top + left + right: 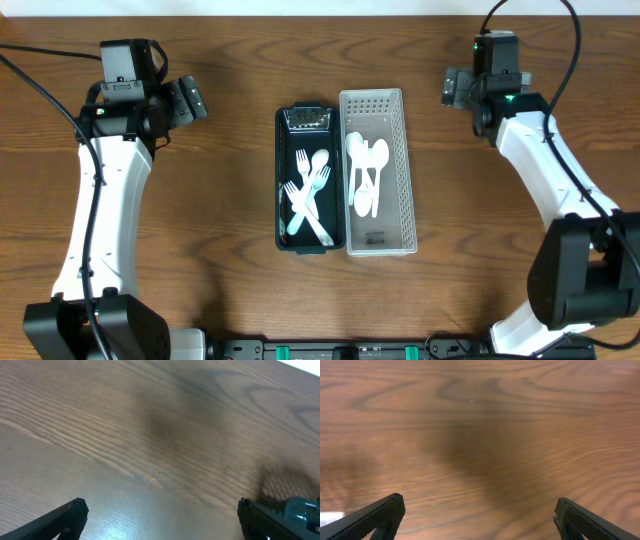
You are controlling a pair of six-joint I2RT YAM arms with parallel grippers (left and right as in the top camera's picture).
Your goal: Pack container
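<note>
A black tray (281, 190) at the table's middle holds several white plastic forks (308, 195). Beside it on the right, touching it, a white perforated tray (407, 190) holds several white plastic spoons (365, 170). My left gripper (190, 100) is open and empty, well left of the trays near the far side. My right gripper (453, 88) is open and empty, right of the white tray's far end. Each wrist view shows only bare wood between spread fingertips, the left gripper (160, 515) and the right gripper (477, 512).
The wooden table (200, 260) stretches around the trays. Black cables run along both arms at the far corners. A black rail lies along the table's near edge (330, 350).
</note>
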